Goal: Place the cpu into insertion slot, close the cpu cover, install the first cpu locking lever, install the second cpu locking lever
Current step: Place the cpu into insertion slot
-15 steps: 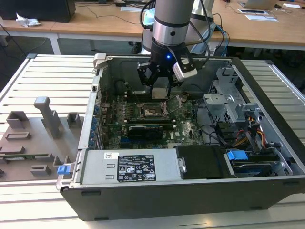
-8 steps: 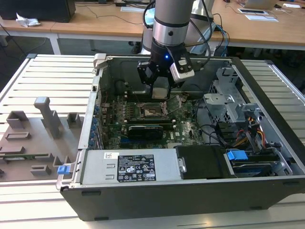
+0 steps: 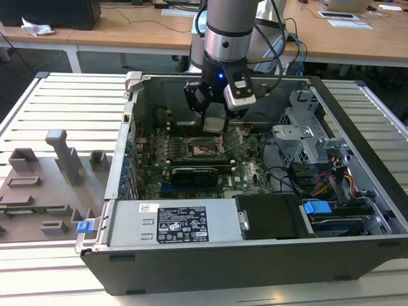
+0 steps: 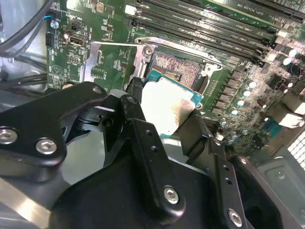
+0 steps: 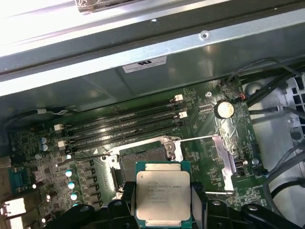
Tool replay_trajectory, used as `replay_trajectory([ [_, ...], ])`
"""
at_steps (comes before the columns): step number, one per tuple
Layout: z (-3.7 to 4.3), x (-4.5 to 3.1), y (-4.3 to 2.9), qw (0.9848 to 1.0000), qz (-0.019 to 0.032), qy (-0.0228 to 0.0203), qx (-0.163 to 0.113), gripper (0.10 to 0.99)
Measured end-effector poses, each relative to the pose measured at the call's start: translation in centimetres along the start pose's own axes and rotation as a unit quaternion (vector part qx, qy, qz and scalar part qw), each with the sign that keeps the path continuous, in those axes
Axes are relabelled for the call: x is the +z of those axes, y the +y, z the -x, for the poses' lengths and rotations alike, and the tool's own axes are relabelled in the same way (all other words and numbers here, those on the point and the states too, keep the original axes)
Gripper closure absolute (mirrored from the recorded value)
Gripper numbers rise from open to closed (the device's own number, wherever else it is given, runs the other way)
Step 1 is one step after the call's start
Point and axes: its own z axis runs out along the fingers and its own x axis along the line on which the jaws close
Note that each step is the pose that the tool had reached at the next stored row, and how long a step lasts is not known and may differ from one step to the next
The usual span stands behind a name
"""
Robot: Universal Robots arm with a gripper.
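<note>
My gripper (image 3: 213, 120) is shut on the cpu (image 5: 159, 195), a small square chip with a silvery top and green rim, gripped on two opposite sides by the black fingers (image 5: 125, 201). In both wrist views the cpu (image 4: 167, 107) hangs just above the insertion slot (image 5: 143, 160), partly covering it; the brownish pin field (image 4: 176, 67) shows beyond the chip. The cpu cover (image 5: 228, 164) is swung open and lies beside the slot as a thin grey frame (image 4: 116, 44). In the exterior view the slot (image 3: 205, 148) sits right under the gripper, on the green motherboard.
Long black memory slots (image 5: 119, 126) run just behind the socket. A grey power-supply box (image 3: 185, 223) fills the case's near side, with a drive cage (image 3: 306, 127) and cables (image 3: 319, 178) at the exterior view's right. Grey fixtures (image 3: 57, 172) stand on the table outside the case.
</note>
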Motion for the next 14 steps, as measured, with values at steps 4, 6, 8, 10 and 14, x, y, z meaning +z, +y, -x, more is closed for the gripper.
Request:
replay_trajectory([
  [4,0.00,0.03,0.00,0.9997,0.0000,-0.0017,0.025,0.541],
  [6,0.00,0.05,0.00,0.9990,0.0001,-0.0029,0.044,0.541],
  [8,0.00,0.06,0.00,0.9984,0.0002,-0.0038,0.057,0.541],
  [10,0.00,0.07,-0.01,0.9972,0.0003,-0.0050,0.074,0.541],
  [14,0.00,0.09,-0.01,0.9948,0.0003,-0.0069,0.102,0.541],
])
